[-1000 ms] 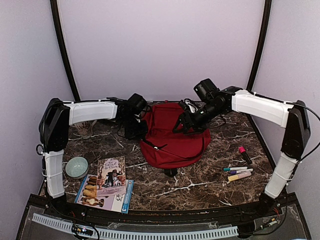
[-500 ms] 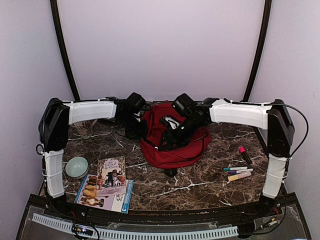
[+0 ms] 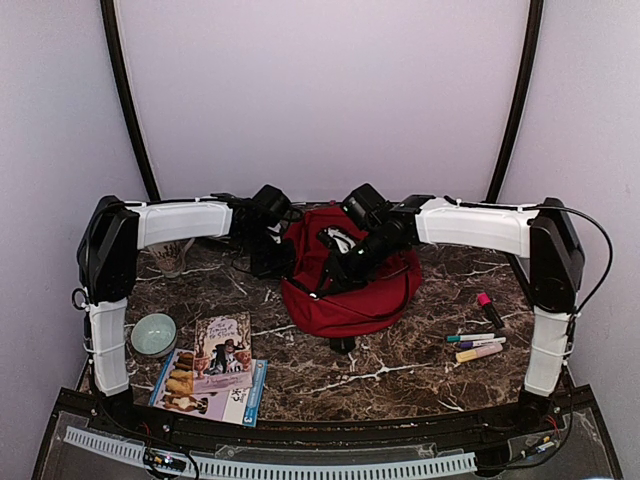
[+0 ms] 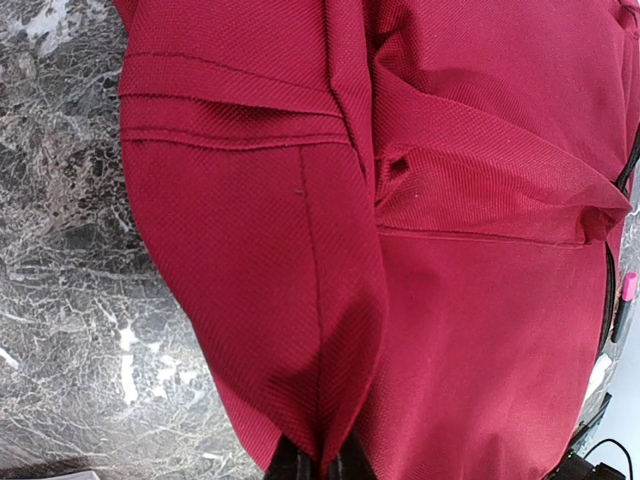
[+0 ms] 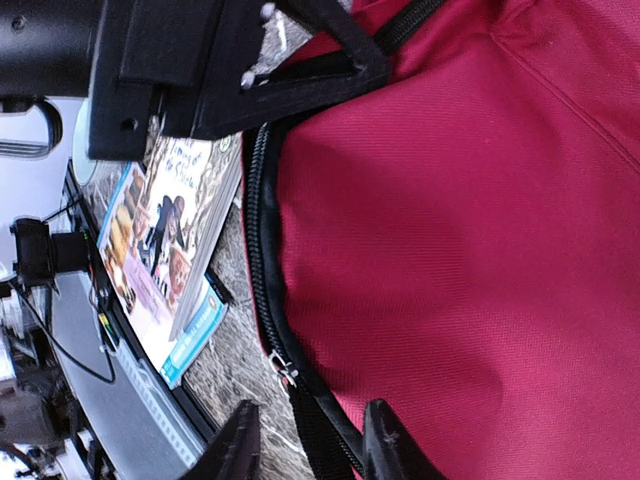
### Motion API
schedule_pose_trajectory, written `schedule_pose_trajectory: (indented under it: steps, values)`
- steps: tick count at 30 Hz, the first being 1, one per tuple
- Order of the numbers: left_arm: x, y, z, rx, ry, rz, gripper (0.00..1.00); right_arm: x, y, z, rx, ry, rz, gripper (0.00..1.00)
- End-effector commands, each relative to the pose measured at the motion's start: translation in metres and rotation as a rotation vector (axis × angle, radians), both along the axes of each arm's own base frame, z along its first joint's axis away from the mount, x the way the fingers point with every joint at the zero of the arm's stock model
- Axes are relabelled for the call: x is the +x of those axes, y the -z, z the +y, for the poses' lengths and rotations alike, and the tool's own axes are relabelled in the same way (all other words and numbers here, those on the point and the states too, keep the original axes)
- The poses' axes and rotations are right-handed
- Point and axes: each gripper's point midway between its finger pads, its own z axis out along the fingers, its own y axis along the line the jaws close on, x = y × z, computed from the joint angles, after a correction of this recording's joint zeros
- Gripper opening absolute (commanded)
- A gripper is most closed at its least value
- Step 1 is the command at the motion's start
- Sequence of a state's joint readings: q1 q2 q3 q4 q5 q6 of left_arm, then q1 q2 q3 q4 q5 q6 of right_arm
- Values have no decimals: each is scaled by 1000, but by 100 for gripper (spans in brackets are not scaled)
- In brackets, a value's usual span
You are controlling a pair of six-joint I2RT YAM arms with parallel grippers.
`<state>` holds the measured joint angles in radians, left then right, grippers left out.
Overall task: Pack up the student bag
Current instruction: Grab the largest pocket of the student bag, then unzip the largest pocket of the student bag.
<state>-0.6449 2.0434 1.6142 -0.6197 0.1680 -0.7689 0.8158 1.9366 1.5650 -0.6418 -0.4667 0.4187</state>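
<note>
The student bag (image 3: 350, 285), red with black zippers, lies in the middle of the table. My left gripper (image 3: 272, 258) holds its left edge; in the left wrist view the gripper (image 4: 321, 466) is shut on a pinched fold of red fabric (image 4: 330, 400). My right gripper (image 3: 325, 281) hovers low over the bag's front-left rim. In the right wrist view its jaws (image 5: 312, 425) stand apart on either side of the black zipper pull strap (image 5: 322, 445), just below the metal slider (image 5: 284, 368), with a gap showing on each side.
Two picture books (image 3: 213, 372) lie front left, also seen in the right wrist view as books (image 5: 165, 250). A pale green bowl (image 3: 153, 333) sits beside them and a glass (image 3: 170, 258) behind. Markers (image 3: 475, 345) and a pink-capped pen (image 3: 490, 310) lie at the right.
My right arm has swung left and down across the bag to its front-left zipper, and its jaws have narrowed around the pull strap. The left arm has kept still, holding the fabric.
</note>
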Motion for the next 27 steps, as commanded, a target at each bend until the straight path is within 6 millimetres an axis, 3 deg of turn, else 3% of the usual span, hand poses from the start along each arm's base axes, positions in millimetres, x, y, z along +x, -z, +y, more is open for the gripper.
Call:
schedule_pose_trajectory:
  steps: [1,11,17,24,27]
  values:
    - [-1,-29,-2,-38,21,-32,0,7,-7,10,30,10,-26,28]
    - [3,-33,-1,-45,4,-38,0,6,2,5,-12,6,-18,0]
    - [4,-33,2,-37,-6,-33,0,0,4,-7,-50,5,-15,0]
    - [2,-32,14,-6,-1,-51,0,-11,13,-52,-135,36,-18,0]
    - [1,-31,13,-12,13,-56,0,-13,13,-62,-142,39,-9,0]
